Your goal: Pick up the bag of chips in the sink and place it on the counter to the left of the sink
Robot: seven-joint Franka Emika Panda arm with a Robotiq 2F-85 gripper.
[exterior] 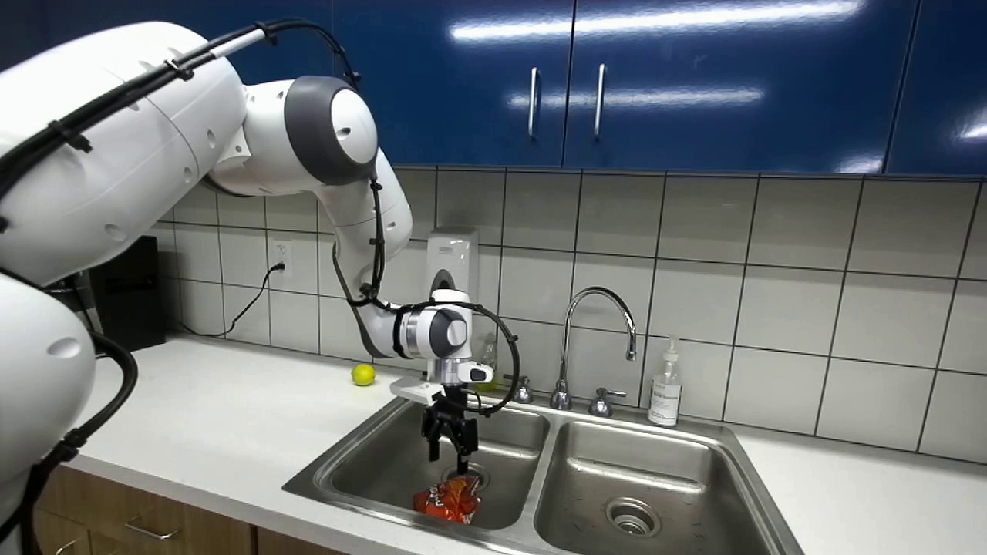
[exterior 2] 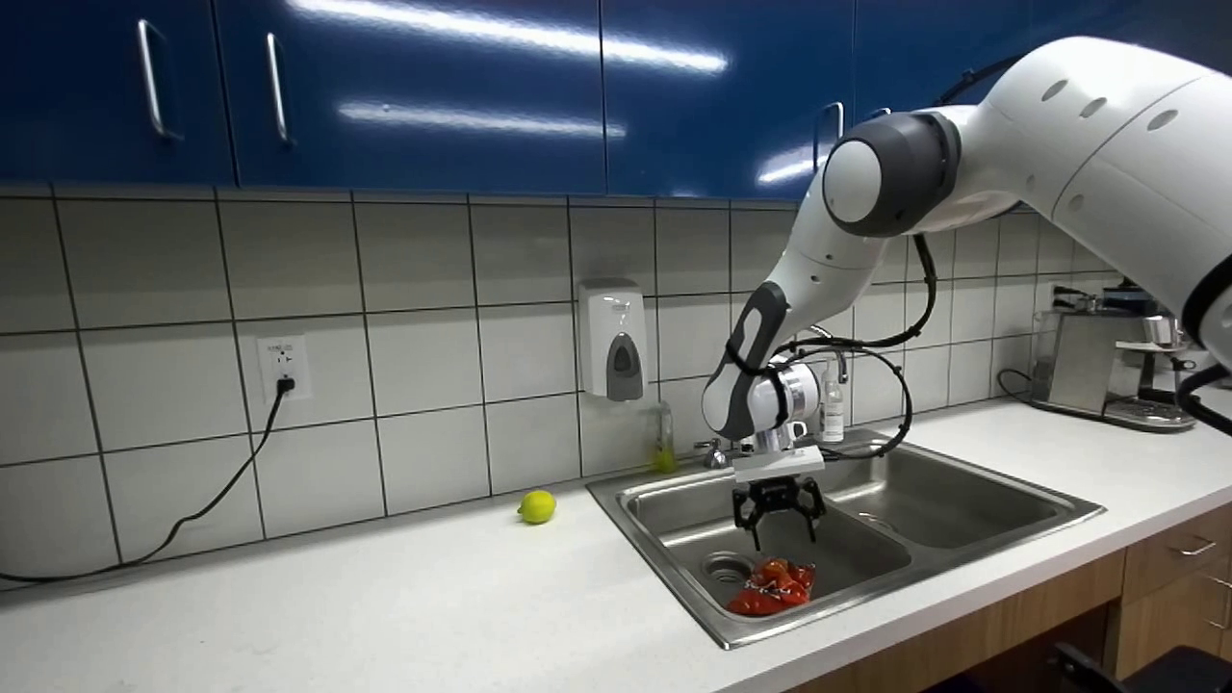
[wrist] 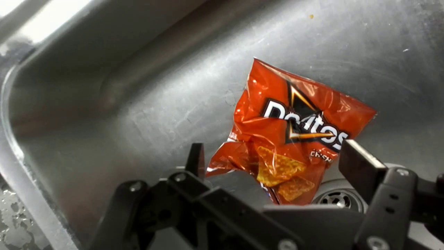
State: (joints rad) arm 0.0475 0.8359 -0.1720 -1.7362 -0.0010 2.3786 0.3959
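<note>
The bag of chips is a crumpled red-orange Doritos bag, lying on the floor of a sink basin near the drain. It shows in both exterior views [exterior: 447, 501] [exterior 2: 773, 587] and in the wrist view [wrist: 274, 128]. The steel sink [exterior: 314, 478] [exterior 2: 647, 544] has two basins; the bag is in the one beside the lemon. My gripper [exterior: 448, 461] [exterior 2: 784, 542] points down above the bag, apart from it. In the wrist view the gripper [wrist: 272, 151] is open and empty, its fingers wide apart with the bag's lower part seen between them. The white counter [exterior: 216, 416] [exterior 2: 433, 597] adjoins the sink.
A yellow-green lemon [exterior: 362, 375] [exterior 2: 537, 506] sits on the counter near the sink's back corner. A tall faucet [exterior: 567, 347] and a pump bottle [exterior: 665, 391] stand behind the sink. A wall dispenser [exterior: 453, 262] [exterior 2: 614, 342] hangs above. The sink's raised divider [exterior: 537, 486] separates the basins.
</note>
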